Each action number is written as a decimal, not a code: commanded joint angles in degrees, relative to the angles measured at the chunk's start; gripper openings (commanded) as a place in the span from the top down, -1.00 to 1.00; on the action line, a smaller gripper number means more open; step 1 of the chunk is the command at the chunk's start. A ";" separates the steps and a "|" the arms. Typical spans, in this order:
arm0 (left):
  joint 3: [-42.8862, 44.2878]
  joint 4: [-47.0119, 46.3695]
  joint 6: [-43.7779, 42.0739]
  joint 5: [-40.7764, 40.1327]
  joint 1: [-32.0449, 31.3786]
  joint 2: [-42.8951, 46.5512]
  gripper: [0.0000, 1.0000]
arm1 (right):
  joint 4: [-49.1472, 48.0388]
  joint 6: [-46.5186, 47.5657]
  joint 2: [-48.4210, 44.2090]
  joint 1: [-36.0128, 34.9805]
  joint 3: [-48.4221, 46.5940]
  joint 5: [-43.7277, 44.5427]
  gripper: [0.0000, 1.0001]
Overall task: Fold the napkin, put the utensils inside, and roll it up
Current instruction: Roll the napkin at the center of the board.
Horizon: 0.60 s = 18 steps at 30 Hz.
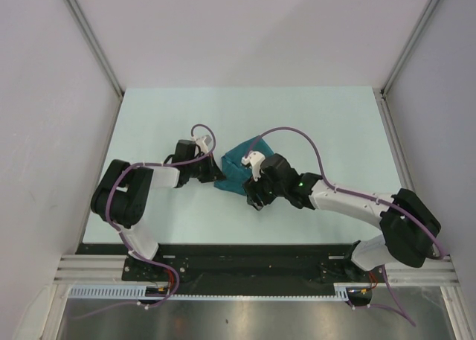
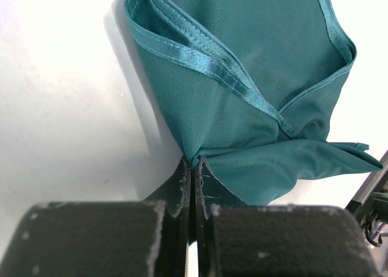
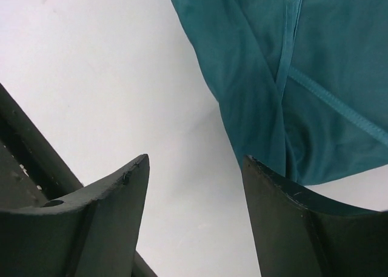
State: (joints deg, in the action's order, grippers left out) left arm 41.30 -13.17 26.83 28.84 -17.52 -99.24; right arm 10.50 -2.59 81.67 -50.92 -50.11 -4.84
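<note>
The dark teal napkin (image 1: pixel 236 170) lies bunched and folded in the middle of the table, between my two grippers. My left gripper (image 2: pixel 194 163) is shut on a pinched corner of the napkin (image 2: pixel 242 77), whose hemmed edges fan out away from the jaws. My right gripper (image 3: pixel 195 162) is open and empty, its jaws wide apart over bare table, with the napkin (image 3: pixel 303 77) just past its right finger (image 3: pixel 285 228). In the top view the left gripper (image 1: pixel 216 172) meets the cloth's left edge and the right gripper (image 1: pixel 255 199) sits at its near right side. The gold fork is not in view.
The pale table (image 1: pixel 163 117) is bounded by white walls with grey corner rails (image 1: pixel 93 39). A black base rail (image 1: pixel 245 258) runs along the near edge under both arm bases.
</note>
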 commanded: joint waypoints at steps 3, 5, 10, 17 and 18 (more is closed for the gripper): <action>0.71 3.15 -2.31 -1.59 -0.32 -0.51 1.00 | 1.27 -2.24 1.39 1.52 0.98 -0.52 -0.33; 0.80 3.24 -2.31 -1.59 -0.32 -0.51 1.00 | 1.36 -2.16 1.56 2.83 1.15 -0.26 -0.33; 0.80 3.41 -2.31 -1.59 -0.32 -0.43 1.00 | 2.07 -1.98 1.74 5.21 1.41 -0.43 -0.33; 0.80 3.50 -2.40 -1.51 -0.32 -0.07 1.00 | 2.33 -2.07 2.88 6.88 2.21 -1.66 -0.32; 0.80 3.50 -2.40 -1.59 -0.32 -0.07 1.00 | 2.33 -2.16 2.97 6.97 2.29 -1.66 -0.32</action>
State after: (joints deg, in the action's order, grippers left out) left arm 41.47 -12.75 26.57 28.75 -17.50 -99.24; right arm 12.64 -4.32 84.05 -44.36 -48.42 -5.54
